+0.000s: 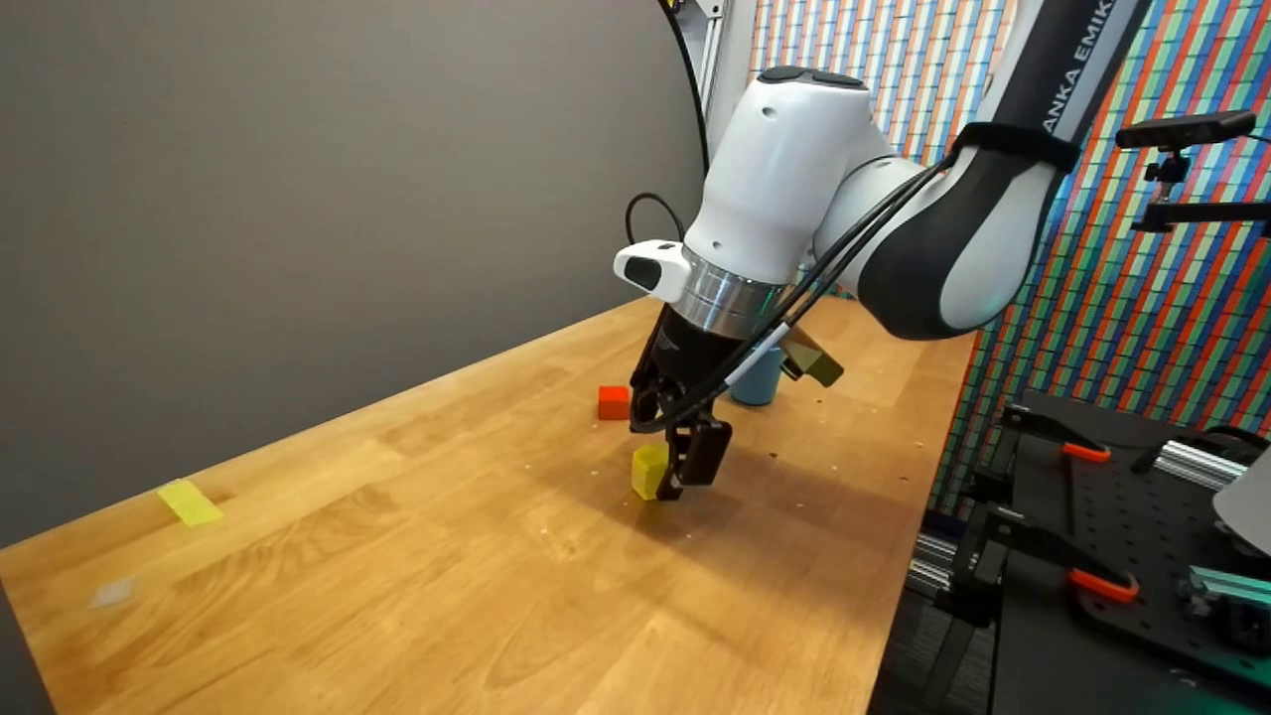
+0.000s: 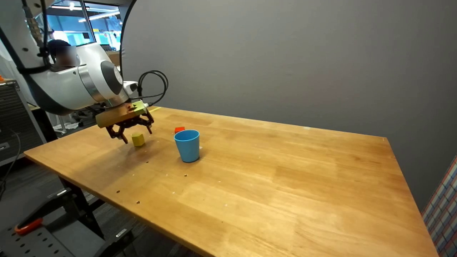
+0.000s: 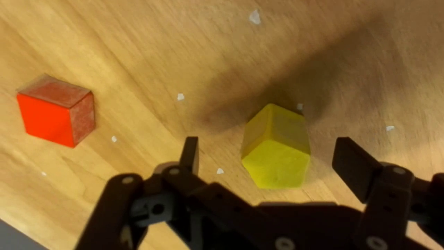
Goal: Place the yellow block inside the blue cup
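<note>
Left to right in an exterior view, the pincer (image 2: 138,137) hangs spread wide, holding nothing, the yellow block (image 2: 137,140) lies between its jaws and the cup (image 2: 187,148) stands off to its right, so reaching seems nearly done, while grasp, carry and placing remain.

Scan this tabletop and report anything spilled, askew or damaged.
Nothing looks spilled; the blue cup stands upright. Slightly odd: in the wrist view, translucent film seems to overhang the red block, as if peeling, and pale flecks, perhaps scraps or chips, dot the table.
</note>
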Available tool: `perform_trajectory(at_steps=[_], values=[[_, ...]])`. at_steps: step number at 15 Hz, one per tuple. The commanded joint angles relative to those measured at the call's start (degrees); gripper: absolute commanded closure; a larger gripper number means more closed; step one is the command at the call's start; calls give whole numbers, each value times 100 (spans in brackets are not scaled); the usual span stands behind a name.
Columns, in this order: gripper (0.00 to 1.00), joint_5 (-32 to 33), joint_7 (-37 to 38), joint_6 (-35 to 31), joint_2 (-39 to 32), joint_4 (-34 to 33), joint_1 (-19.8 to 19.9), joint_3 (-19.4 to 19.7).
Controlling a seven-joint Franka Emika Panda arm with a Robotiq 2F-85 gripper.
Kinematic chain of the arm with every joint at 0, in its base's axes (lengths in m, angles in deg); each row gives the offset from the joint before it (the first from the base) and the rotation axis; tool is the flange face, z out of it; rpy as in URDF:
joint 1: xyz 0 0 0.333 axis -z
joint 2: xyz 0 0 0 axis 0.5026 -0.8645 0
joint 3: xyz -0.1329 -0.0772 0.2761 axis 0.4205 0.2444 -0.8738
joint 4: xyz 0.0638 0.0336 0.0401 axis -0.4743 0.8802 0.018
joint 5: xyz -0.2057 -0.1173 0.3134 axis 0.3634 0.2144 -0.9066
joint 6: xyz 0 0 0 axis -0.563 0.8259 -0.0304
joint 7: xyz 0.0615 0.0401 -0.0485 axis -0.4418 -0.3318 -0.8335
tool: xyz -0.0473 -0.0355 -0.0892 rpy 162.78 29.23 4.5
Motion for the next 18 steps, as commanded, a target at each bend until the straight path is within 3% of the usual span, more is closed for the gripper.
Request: perform_trajectory(at_steps=[1,7,11,18], values=[[31,208,26,-555,-174,-93,-482,584],[79,94,-77,-982,-497,-120,-1007,1293],[79,-1,-20,-596,-304,-33,-1502,1985],[79,-93,691,881,415,-20,-3524,4940]])
